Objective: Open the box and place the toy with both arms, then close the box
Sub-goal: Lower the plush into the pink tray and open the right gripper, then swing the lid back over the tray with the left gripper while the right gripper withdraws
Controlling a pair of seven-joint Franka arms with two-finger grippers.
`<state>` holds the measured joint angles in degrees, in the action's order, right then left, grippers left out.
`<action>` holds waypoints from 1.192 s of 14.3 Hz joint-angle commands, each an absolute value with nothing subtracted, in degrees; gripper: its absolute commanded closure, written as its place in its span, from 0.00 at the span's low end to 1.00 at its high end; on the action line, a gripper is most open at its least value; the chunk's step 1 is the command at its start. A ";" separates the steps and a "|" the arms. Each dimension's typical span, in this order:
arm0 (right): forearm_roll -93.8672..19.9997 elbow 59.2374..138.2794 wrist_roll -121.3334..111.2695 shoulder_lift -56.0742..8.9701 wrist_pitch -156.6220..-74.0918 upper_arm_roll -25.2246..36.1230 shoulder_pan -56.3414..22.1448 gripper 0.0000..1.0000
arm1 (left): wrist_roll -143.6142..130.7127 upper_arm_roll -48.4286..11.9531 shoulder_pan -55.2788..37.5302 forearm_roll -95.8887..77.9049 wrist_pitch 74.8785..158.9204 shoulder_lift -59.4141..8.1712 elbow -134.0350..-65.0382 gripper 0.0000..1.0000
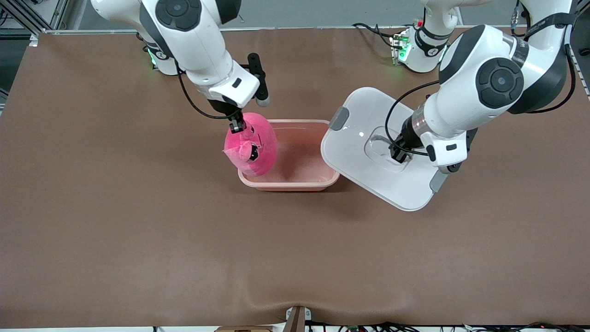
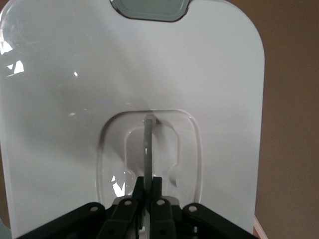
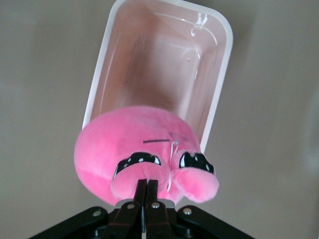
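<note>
The pale pink box (image 1: pixel 304 177) stands open in the middle of the table; it also shows in the right wrist view (image 3: pixel 219 30). My right gripper (image 1: pixel 237 125) is shut on the hot-pink plush toy (image 1: pixel 251 145) and holds it over the end of the box toward the right arm. In the right wrist view the right gripper (image 3: pixel 146 186) pinches the toy (image 3: pixel 129 144) beside its snout. My left gripper (image 1: pixel 399 153) is shut on the clear handle of the white lid (image 1: pixel 364 157), held tilted beside the box toward the left arm's end. In the left wrist view the left gripper (image 2: pixel 148 184) grips the handle (image 2: pixel 147 144) of the lid (image 2: pixel 75 99).
A grey clip (image 1: pixel 339 118) sits on the lid's edge beside the box, another clip (image 1: pixel 438 180) on its edge under the left arm. Brown table (image 1: pixel 138 230) lies bare around the box. The arm bases stand along the table's top edge.
</note>
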<state>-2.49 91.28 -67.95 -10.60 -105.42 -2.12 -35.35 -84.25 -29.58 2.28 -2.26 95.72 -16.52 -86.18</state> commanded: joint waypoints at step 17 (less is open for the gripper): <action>-1.76 90.97 -72.34 -10.90 -105.40 -0.97 -34.29 0.00 | -79.45 -29.97 2.72 -6.50 89.65 -15.56 -85.78 1.00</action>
